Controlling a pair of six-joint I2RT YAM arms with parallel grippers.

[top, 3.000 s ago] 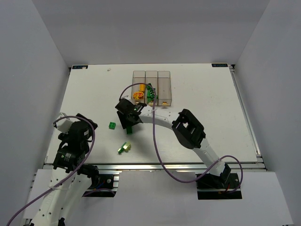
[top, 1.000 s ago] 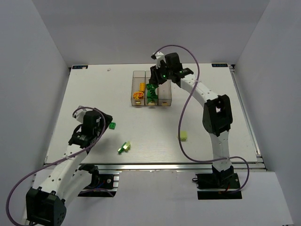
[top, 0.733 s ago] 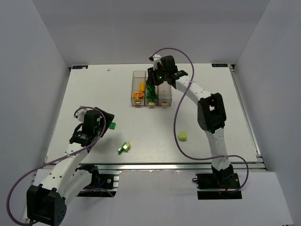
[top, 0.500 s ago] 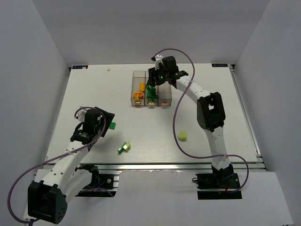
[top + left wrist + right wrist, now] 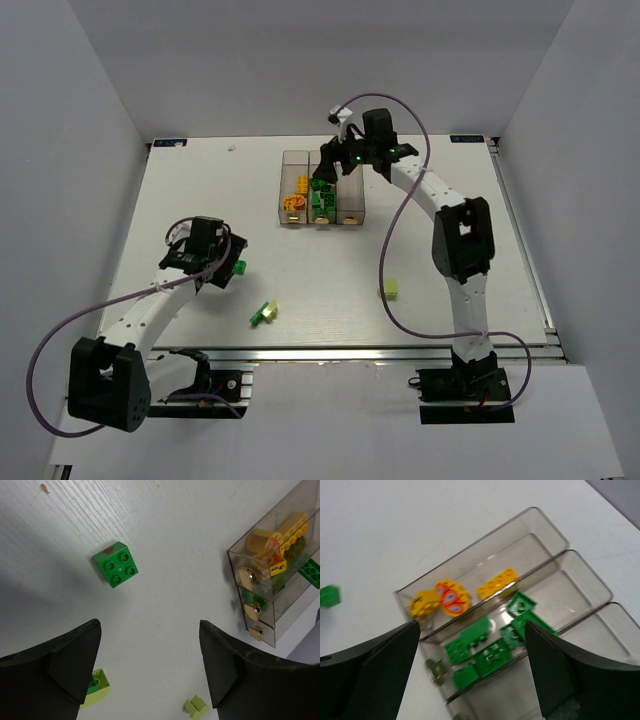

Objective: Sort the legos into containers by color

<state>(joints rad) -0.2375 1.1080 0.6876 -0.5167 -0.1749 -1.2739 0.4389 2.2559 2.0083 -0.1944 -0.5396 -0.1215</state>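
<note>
Left wrist view: left gripper (image 5: 149, 645) spread and empty, presumably approaching green brick (image 5: 115, 564), upper left. Right gripper (image 5: 471, 640) spread, empty above containers (image 5: 547, 527).

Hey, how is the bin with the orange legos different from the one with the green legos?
The orange-lego bin is at the row's end; the green-lego bin is in the middle. The orange-lego bin is less full than the green-lego bin. Both are clear, narrow and alike in shape.
</note>
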